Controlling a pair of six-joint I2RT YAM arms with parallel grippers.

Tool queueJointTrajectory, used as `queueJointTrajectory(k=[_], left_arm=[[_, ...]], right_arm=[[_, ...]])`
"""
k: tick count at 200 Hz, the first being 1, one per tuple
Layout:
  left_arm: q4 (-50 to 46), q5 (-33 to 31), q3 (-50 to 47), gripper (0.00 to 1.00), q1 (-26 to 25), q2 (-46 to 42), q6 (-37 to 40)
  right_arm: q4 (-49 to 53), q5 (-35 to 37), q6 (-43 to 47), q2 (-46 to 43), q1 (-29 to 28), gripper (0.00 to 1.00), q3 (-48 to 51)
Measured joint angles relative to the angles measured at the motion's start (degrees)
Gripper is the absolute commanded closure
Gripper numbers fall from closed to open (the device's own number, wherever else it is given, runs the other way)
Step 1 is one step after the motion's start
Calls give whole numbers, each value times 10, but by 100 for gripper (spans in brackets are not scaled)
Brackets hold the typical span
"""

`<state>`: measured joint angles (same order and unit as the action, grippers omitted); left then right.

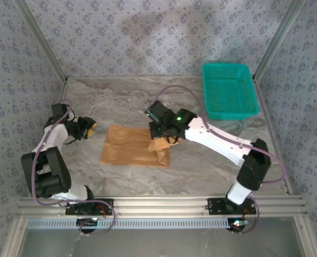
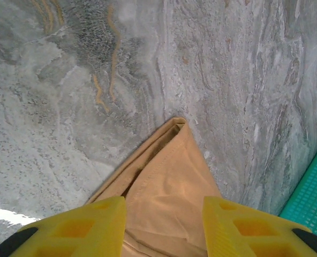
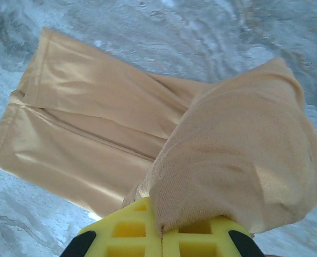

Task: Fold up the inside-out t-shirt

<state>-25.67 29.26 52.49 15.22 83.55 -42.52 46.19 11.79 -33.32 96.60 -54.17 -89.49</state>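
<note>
Grey marbled table (image 1: 201,171) carries the inside-out t-shirt (image 1: 129,145), a flat-folded tan-orange rectangle near its middle. From above the arm hides the grasp. The right wrist view shows it: the right fingers (image 3: 162,231) pressed together on a lifted flap of soft knit, seams crossing the smooth layer below. The yellow left fingers (image 1: 90,127) stand spread, holding nothing, near the shirt's far-left corner. A teal mesh basket (image 1: 229,91) sits well apart, far right.

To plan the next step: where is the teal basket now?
In the top view, the teal basket sits at the far right corner of the table, apart from the tan t-shirt at the centre.
</note>
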Motion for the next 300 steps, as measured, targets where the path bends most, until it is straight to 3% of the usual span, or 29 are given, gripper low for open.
queueJointTrajectory(k=[78,162,174,202,228,266,286,300], left_arm=[[5,12,-32,58,24,0,-2],[20,17,-43,58,24,0,-2],[24,18,-46,58,24,0,-4],[31,20,-56,58,24,0,-6],[32,18,-61,58,24,0,-6],[19,-11,-61,58,23,-25,-4],[-2,-46,-61,56,5,-77,1],[-16,-73,-59,56,-30,-119,5]], right_arm=[[8,-11,2,153,-45,100,-145],[15,-51,10,243,-58,100,-216],[19,-59,12,259,-59,90,-231],[35,-82,9,318,-61,56,-303],[59,-103,0,364,-68,52,-371],[62,-129,-8,336,-77,52,-355],[44,-129,-10,256,-73,54,-256],[15,-132,-19,175,-56,61,-152]])
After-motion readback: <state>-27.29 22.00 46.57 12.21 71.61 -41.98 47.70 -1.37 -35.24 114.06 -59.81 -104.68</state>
